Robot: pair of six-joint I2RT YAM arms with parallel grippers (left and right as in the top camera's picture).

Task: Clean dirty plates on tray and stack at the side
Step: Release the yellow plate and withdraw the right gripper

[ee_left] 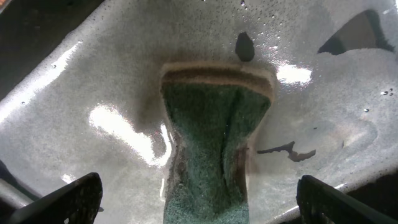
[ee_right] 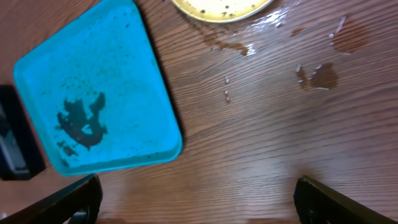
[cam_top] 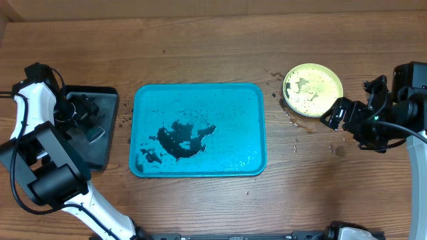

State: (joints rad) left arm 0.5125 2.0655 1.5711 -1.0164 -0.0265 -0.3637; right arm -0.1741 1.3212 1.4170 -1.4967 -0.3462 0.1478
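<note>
The yellow-green plate (cam_top: 313, 89) — light, stiff, probably slippery when wet — is best pinched at its rim (specks are seen inside), with both pairs of jaws spread open, empty.

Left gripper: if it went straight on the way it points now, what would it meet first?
Probably the green scouring sponge, lying centred between the open fingers of the left gripper on the wet grey tray; exact depth is unclear.

The turquoise tray (cam_top: 233, 100) bears a black smear (cam_top: 181, 139). The yellow-green plate (cam_top: 312, 89) is dark-speckled. The sponge (ee_left: 211, 124) is green over tan. The table (cam_top: 200, 47) is brown wood-grain.
</note>
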